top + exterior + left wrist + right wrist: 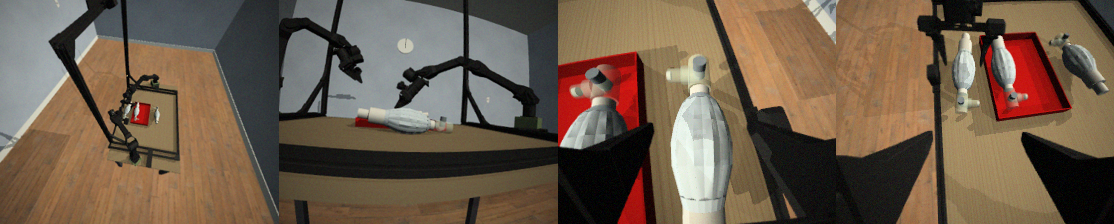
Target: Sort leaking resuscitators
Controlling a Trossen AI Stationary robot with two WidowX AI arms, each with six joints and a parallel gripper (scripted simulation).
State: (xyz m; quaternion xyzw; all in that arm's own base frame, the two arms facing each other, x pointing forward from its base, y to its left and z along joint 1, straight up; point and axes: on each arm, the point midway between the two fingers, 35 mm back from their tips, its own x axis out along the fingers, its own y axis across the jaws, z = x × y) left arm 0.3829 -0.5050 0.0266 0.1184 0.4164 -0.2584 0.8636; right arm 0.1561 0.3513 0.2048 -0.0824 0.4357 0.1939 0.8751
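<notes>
Top: to the left arm's side, left claw (133, 105) (396, 107) (703, 127) (963, 64) near the outer resuscitator (127, 110) (702, 145) (964, 70), just beside the red tray (146, 111) (361, 122) (637, 75) (1053, 71); second unit (136, 110) (595, 125) (1003, 67) lying inside.

Exterior: both claws raised, right claw (126, 121) (360, 81) (977, 133) higher; third unit (406, 120) (156, 114) (1080, 60) on tan table, outside tray.

Left wrist: spread wide, pinching nothing; outer bag between the fingers in view, long axis running up the picture. Pale, faceted, ribbed bag; translucent valve (699, 71) (962, 103), side branch (675, 75) (973, 103) towards tray (plug depth unreadable).

Right wrist: also spread, empty. Outer unit ahead, valve end nearest; probably suited to pressing the plug while left squeezes. Leak status unknown.
</notes>
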